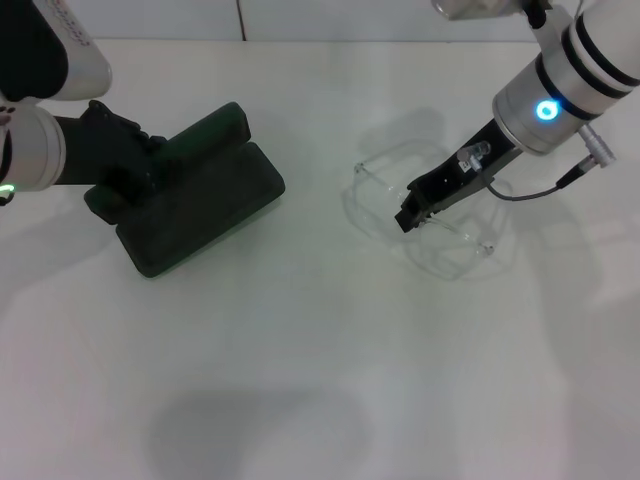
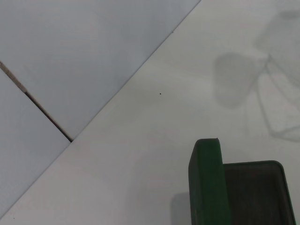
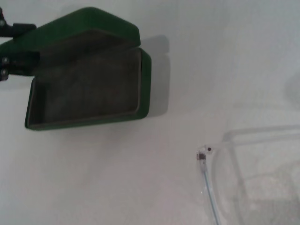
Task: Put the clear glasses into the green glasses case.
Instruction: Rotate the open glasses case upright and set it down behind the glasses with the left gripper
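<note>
The green glasses case (image 1: 205,215) lies open on the white table, left of centre, with its lid raised toward the back. Its dark lining shows in the right wrist view (image 3: 84,89), and one corner shows in the left wrist view (image 2: 253,192). My left gripper (image 1: 138,165) is at the case's left end, shut on the edge of the lid (image 3: 11,44). The clear glasses (image 1: 455,255) are just above the table to the right. My right gripper (image 1: 410,215) is shut on their middle. One clear arm and its hinge (image 3: 202,154) show in the right wrist view.
The white table (image 1: 300,380) stretches bare toward the front. A pale wall (image 2: 70,47) with a dark seam rises behind the table's back edge. A gap of table separates the case from the glasses.
</note>
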Motion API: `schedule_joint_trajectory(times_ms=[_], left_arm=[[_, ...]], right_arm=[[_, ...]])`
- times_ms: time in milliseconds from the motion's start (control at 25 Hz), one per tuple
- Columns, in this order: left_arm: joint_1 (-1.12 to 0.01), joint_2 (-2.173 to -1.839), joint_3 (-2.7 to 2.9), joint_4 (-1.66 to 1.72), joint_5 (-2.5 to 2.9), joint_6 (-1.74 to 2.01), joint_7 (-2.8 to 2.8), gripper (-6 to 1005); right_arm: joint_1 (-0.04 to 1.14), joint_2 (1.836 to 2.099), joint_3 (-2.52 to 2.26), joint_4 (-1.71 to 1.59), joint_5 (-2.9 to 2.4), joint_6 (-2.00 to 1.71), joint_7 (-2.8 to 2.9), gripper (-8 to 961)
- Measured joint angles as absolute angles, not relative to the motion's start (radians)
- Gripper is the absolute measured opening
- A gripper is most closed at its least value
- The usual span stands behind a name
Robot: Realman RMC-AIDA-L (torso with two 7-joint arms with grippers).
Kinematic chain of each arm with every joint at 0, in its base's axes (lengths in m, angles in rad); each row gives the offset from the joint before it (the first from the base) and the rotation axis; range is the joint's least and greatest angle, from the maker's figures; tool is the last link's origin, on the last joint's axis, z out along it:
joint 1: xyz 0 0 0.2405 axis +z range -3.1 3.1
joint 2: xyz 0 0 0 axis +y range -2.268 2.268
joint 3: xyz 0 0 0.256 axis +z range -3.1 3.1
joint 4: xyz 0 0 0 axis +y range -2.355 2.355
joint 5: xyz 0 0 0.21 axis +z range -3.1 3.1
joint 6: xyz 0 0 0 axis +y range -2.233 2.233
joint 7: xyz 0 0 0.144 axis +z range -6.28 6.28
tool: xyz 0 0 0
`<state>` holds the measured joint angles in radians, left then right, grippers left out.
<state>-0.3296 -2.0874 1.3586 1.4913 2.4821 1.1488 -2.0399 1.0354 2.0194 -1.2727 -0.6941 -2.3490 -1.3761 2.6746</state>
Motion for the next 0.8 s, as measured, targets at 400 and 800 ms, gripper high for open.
schedule_joint_trajectory(times_ms=[400,800], left_arm=[[-0.328,-2.087,1.296,1.490,2.444,1.152,-2.038,217],[-0.328,-2.087,1.254,1.493,2.377,1.151,-2.038,218]], right_arm=[[0.955,2.014,-1.252,-0.924,-2.341,-1.441,2.663,103],[0.870,2.012,-1.131,-1.149,-2.306,-1.580,2.591,84]])
